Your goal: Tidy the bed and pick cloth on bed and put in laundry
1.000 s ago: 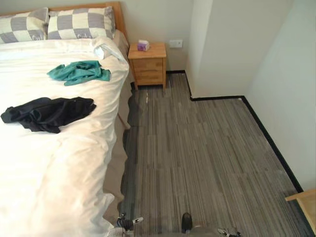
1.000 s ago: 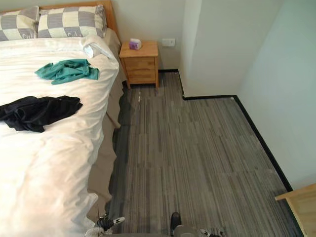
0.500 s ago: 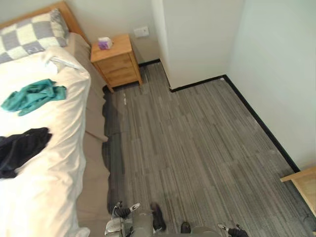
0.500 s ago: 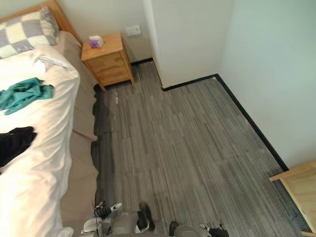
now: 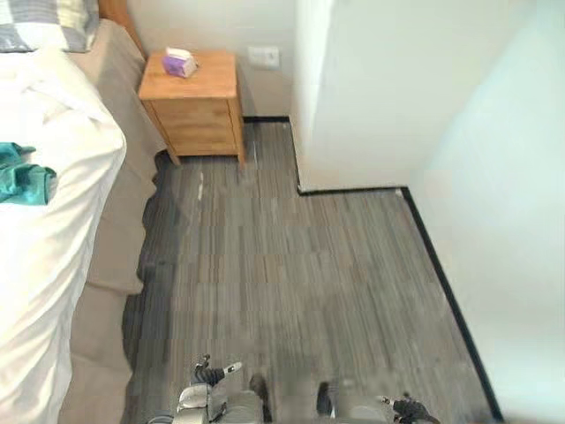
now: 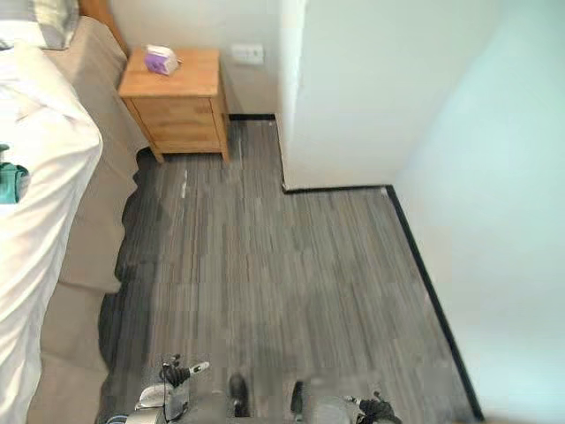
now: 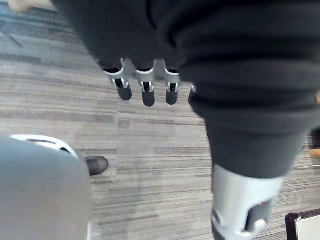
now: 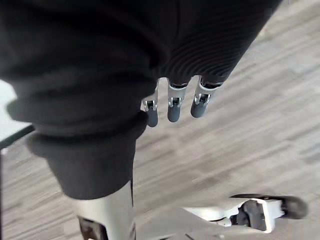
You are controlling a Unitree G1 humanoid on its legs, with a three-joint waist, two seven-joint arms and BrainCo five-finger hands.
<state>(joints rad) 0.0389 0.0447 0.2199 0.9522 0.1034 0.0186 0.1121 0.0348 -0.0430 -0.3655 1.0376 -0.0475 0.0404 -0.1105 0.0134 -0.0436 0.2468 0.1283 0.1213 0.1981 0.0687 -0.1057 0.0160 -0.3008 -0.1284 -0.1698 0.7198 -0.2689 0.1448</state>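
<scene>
Bedroom, grey striped floor (image 5: 291,265) with black skirting under white walls (image 5: 380,88) that step out into a corner. Your count from the head views: one bed (image 5: 110,238) along the robot's left, beige side showing, covered by one white duvet (image 5: 48,230); one checked pillow (image 5: 44,19) at the head end, cut by the frame edge; one teal cloth (image 5: 22,177) lying crumpled on the duvet near the bed's edge, only partly in frame, touched by neither hand. One wooden nightstand (image 5: 196,106) stands just beside the head of the bed against the wall, with one purple-and-white tissue box (image 5: 179,63) on top; one white wall socket (image 5: 263,56) sits just beside the nightstand. Hands, two, both hanging low over bare floor, well apart from the bed. Left hand (image 7: 146,89) – you see its fingers pointing down at the floor, loose and slack, nothing in them. Right hand (image 8: 174,107) – same pose, fingers loosely extended toward the floor, nothing held.
</scene>
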